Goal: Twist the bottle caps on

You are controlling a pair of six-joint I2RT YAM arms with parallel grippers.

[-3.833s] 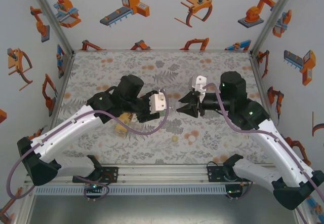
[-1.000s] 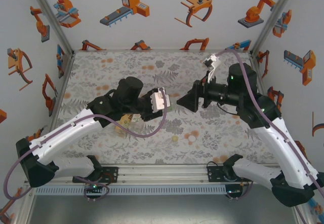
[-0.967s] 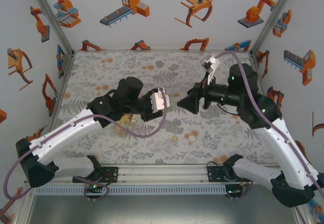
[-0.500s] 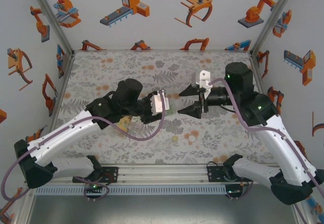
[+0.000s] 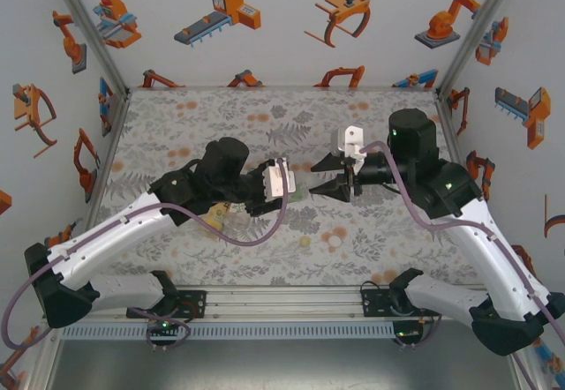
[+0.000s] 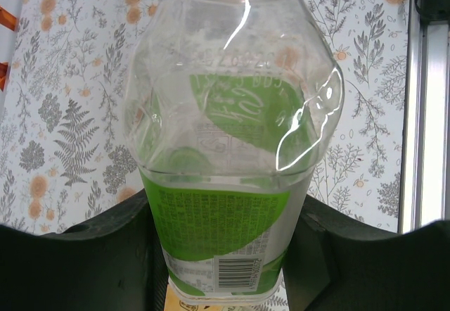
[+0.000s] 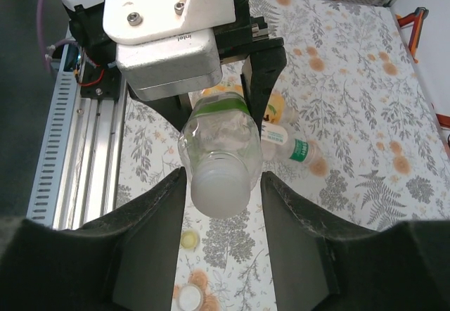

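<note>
Here, left fingers [image 6: 84, 255] pinching clear bottle [image 6: 228, 114], green-white label [image 6: 218, 219] unreadable, right fingers [image 7: 148, 255] spread around its white cap [image 7: 218, 188]

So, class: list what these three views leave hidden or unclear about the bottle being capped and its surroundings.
- Left wrist view: the top of the clear bottle, cut off by the upper edge.
- Top view: the yellow bottle, mostly hidden under the left arm.
- Right wrist view: whether the right pincer touches the white cap; the gaps are too slim to judge.
- Right wrist view: the label of the lying bottle, too small to read.
</note>
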